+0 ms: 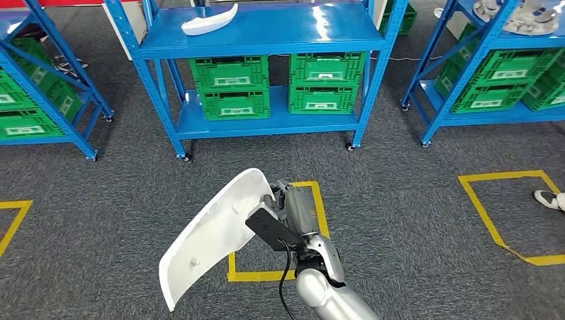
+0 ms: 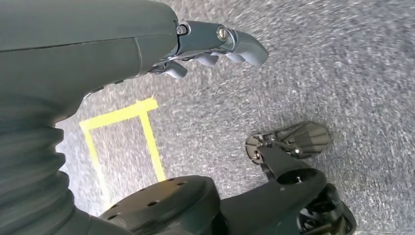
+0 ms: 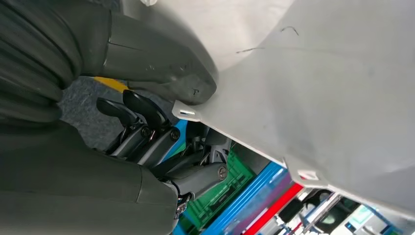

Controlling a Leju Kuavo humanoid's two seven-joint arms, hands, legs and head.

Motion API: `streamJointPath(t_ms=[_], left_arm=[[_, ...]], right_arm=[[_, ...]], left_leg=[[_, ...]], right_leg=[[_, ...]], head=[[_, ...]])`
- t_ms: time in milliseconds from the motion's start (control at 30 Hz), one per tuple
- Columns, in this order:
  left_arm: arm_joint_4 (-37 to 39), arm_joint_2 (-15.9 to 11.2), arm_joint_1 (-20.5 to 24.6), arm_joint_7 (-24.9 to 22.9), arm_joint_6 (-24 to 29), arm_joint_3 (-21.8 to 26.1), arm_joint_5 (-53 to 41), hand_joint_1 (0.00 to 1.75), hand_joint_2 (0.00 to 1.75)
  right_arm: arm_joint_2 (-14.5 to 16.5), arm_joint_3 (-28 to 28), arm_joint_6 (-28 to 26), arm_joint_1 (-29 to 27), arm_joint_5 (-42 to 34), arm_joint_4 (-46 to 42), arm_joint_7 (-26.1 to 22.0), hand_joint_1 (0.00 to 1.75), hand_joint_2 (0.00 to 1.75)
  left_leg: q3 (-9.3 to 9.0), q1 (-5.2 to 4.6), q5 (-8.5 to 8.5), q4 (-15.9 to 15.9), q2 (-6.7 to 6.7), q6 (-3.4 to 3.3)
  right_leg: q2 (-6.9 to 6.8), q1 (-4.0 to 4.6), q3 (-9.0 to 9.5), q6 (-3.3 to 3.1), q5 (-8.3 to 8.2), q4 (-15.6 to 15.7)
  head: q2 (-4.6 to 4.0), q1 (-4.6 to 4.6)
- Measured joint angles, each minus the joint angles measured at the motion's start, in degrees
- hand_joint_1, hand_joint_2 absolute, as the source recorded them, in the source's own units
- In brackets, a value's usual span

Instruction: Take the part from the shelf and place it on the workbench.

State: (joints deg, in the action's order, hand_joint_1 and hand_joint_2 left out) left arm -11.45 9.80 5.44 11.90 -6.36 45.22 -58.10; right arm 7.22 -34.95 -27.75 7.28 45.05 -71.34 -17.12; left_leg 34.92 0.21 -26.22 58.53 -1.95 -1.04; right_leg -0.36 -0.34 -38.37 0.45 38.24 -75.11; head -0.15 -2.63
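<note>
Head view: big white curved part (image 1: 213, 237) up in the right hand (image 1: 283, 200), held by its upper edge out over the grey carpet (image 1: 400, 220), long side slanting down toward the lower left. Held well clear of the blue shelf (image 1: 266, 33) straight ahead. Right wrist view: thick grey thumb (image 3: 161, 63) pressed flat on the part's pale surface (image 3: 318, 88), darker fingers (image 3: 142, 122) tucked under its edge, so a proper grip on both sides. Left hand (image 2: 215, 46) hanging over the carpet, fingers curled in a bit, holding nothing; can't really tell whether they close all the way.

Outward from there: yellow tape square (image 1: 276, 230) on the floor right behind the part and arm, another yellow square (image 1: 510, 213) off to the right with a white shoe (image 1: 550, 199) at its edge. Second white part (image 1: 210, 20) lying on the shelf's top deck, green crates (image 1: 280, 83) stacked on the level below. More blue shelving with green crates on both sides, left (image 1: 40, 87) and right (image 1: 493, 73).
</note>
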Motion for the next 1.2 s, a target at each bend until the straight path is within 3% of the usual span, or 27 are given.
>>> streamJointPath(t_ms=[33, 133, 200, 267, 333, 400, 467, 533, 567, 600, 633, 733, 767, 800, 867, 933, 1000, 1067, 1100, 1133, 1200], left_arm=[[0.0, 0.0, -0.1, -0.1, 0.0, 0.0, 0.0, 0.0, 1.75], [0.0, 0.1, 0.0, -0.5, 0.0, 0.0, -0.2, 0.0, 1.75], [0.0, 0.1, 0.1, -0.6, 0.0, 0.0, -0.2, 0.0, 1.75], [0.0, 0.1, 0.1, -0.6, 0.0, 0.0, -0.2, 0.0, 1.75], [0.0, 0.2, 0.3, -0.9, 0.0, 0.0, -0.3, 0.0, 1.75], [0.0, 0.2, 0.5, -1.1, 0.0, 0.0, -0.4, 0.0, 1.75], [0.0, 0.2, 0.6, -1.1, 0.0, 0.0, -0.4, 0.0, 1.75], [0.0, 0.2, 0.8, -1.1, 0.0, 0.0, -0.4, 0.0, 1.75], [0.0, 0.3, 0.7, -1.1, 0.0, 0.0, -0.4, 0.0, 1.75], [0.0, 0.3, 0.7, -1.1, 0.0, 0.0, -0.4, 0.0, 1.75], [0.0, 0.3, 0.6, -1.2, 0.0, 0.0, -0.4, 0.0, 1.75], [-0.2, 0.3, 0.9, -1.5, 0.0, 0.0, -0.4, 0.0, 1.75], [-0.2, 0.3, 1.1, -1.6, 0.0, 0.0, -0.4, 0.0, 1.75], [-0.2, 0.3, 1.2, -1.7, 0.0, 0.0, -0.4, 0.0, 1.75], [-0.2, 0.3, 1.2, -2.0, 0.0, 0.0, -0.4, 0.0, 1.75], [-0.2, 0.4, 1.3, -2.2, 0.0, 0.0, -0.5, 0.0, 1.75], [-0.3, 0.5, 1.6, -2.2, 0.0, 0.0, -0.5, 0.0, 1.75], [-0.3, 0.7, 1.7, -2.3, 0.0, 0.0, -0.5, 0.0, 1.75], [-0.3, 0.7, 1.7, -2.3, 0.0, 0.0, -0.5, 0.0, 1.75], [-0.3, 0.7, 1.6, -2.3, 0.0, 0.0, -0.5, 0.0, 1.75], [-0.3, 0.8, 1.6, -2.3, 0.0, 0.0, -0.5, 0.0, 1.75]], right_arm=[[0.0, 0.1, 0.0, -0.1, 0.1, 0.0, 0.0, 1.75, 1.75], [0.0, 0.4, 0.0, 0.0, 0.4, 0.0, 0.4, 1.75, 1.75], [0.0, 0.5, 0.0, 0.1, 0.4, 0.0, 0.4, 1.75, 1.75], [0.0, 0.5, 0.0, 0.1, 0.4, 0.0, 0.4, 1.75, 1.75], [0.0, 0.5, 0.0, 0.0, 0.5, 0.0, 0.5, 1.75, 1.75], [0.2, 0.6, 0.0, 0.1, 0.7, -0.2, 0.6, 1.75, 1.75], [0.4, 0.7, 0.0, 0.0, 0.7, -0.2, 0.6, 1.75, 1.75], [0.4, 0.9, 0.0, -0.1, 0.8, -0.2, 0.6, 1.75, 1.75], [0.4, 1.0, 0.1, -0.1, 0.8, -0.2, 0.6, 1.75, 1.75], [0.5, 1.0, 0.1, -0.1, 0.8, -0.2, 0.6, 1.75, 1.75], [0.5, 1.0, 0.0, -0.1, 0.9, -0.2, 0.6, 1.75, 1.75], [0.7, 1.2, 0.0, 0.1, 1.1, -0.2, 0.6, 1.75, 1.75], [0.8, 1.3, 0.0, 0.2, 1.2, -0.2, 0.6, 1.75, 1.75], [0.8, 1.4, 0.0, 0.4, 1.2, -0.2, 0.6, 1.75, 1.75], [1.0, 1.6, 0.0, 0.7, 1.2, -0.3, 0.8, 1.75, 1.75], [1.2, 1.7, 0.0, 1.0, 1.4, -0.3, 0.9, 1.75, 1.75], [1.2, 1.9, -0.1, 0.9, 1.5, -0.3, 1.0, 1.75, 1.75], [1.2, 2.3, -0.1, 0.7, 1.6, -0.3, 1.2, 1.75, 1.75], [1.1, 2.4, -0.1, 0.7, 1.7, -0.3, 1.3, 1.75, 1.75], [1.1, 2.5, 0.0, 0.7, 1.7, -0.3, 1.3, 1.75, 1.75], [1.1, 2.6, 0.0, 0.7, 1.8, -0.3, 1.3, 1.75, 1.75]], left_leg=[[0.12, 0.04, 0.06, 0.2, -0.8, 0.09], [0.46, 0.23, 0.12, 0.9, -2.83, 0.6], [0.59, 0.27, 0.12, 1.1, -3.28, 0.82], [0.62, 0.28, 0.13, 1.1, -3.33, 0.86], [0.98, 0.21, 0.4, 1.0, -4.02, 1.5], [2.13, 0.08, 0.0, 2.1, -2.88, 2.69], [4.6, 0.07, -2.76, 7.0, -0.03, 3.49], [7.5, 0.2, -6.03, 14.1, 1.28, 3.84], [8.1, 0.25, -6.54, 16.0, 1.51, 3.93], [7.75, 0.28, -6.09, 15.9, 1.65, 3.91], [6.13, 0.27, -4.64, 13.3, 1.96, 3.78], [-0.07, -0.52, -1.15, 2.4, 5.61, 2.65], [-0.81, -0.83, -1.05, 0.8, 6.42, 2.28], [-0.83, -1.08, -1.22, 0.5, 6.38, 1.97], [-0.69, -0.87, -0.89, 0.2, 4.85, 1.4], [-0.78, -0.44, -0.5, -0.3, 3.51, 0.73], [-0.68, -0.23, -0.27, -0.4, 2.08, 0.3], [-0.53, -0.21, -0.22, -0.2, 0.45, 0.18], [-0.48, -0.2, -0.24, -0.1, -0.38, 0.2], [-0.44, -0.16, -0.28, 0.1, -1.2, 0.27], [-0.3, -0.07, -0.43, 0.6, -2.72, 0.67]], right_leg=[[0.1, -0.12, 0.42, 0.04, -1.28, 1.1], [2.08, -0.7, 5.49, 0.14, -6.51, 11.7], [3.46, -0.93, 6.89, 0.19, -7.15, 14.7], [3.85, -0.98, 7.0, 0.2, -6.96, 14.7], [4.13, -0.84, 6.92, -0.2, -6.88, 14.9], [2.74, -0.72, 6.86, -1.52, -7.5, 15.3], [0.68, -0.7, 6.92, -2.54, -8.01, 15.7], [-0.96, -0.57, 6.79, -2.66, -8.01, 15.7], [-1.77, -0.52, 6.75, -2.67, -7.99, 15.7], [-2.46, -0.49, 6.74, -2.67, -7.97, 15.7], [-3.13, -0.46, 6.79, -2.63, -7.92, 15.7], [-4.94, -0.12, 7.02, -2.14, -7.63, 15.7], [-5.48, 0.02, 7.05, -1.9, -7.54, 15.7], [-6.08, 0.13, 7.09, -1.64, -7.5, 15.7], [-6.7, 0.13, 7.31, -1.03, -7.25, 15.8], [-4.27, -0.04, 6.43, -0.43, -5.61, 13.5], [-0.97, -0.23, 3.31, -0.12, -2.42, 7.0], [-0.03, -0.26, 0.04, 0.01, -0.72, 1.1], [0.08, -0.28, -0.45, 0.02, -1.41, 0.6], [0.23, -0.34, 0.2, 0.0, -3.15, 2.6], [1.75, -0.58, 3.36, -0.04, -6.88, 9.8]], head=[[0.0, 0.01], [0.0, 0.01], [0.0, 0.01], [0.0, 0.01], [0.0, -0.01], [0.0, 0.18], [0.0, 0.47], [0.0, 0.55], [0.0, 0.56], [0.0, 0.56], [0.0, 0.56], [0.0, 0.57], [0.0, 0.55], [0.0, 0.54], [0.0, 0.51], [0.0, 0.46], [0.0, 0.35], [0.0, 0.28], [0.0, 0.27], [0.0, 0.27], [0.0, 0.28]])
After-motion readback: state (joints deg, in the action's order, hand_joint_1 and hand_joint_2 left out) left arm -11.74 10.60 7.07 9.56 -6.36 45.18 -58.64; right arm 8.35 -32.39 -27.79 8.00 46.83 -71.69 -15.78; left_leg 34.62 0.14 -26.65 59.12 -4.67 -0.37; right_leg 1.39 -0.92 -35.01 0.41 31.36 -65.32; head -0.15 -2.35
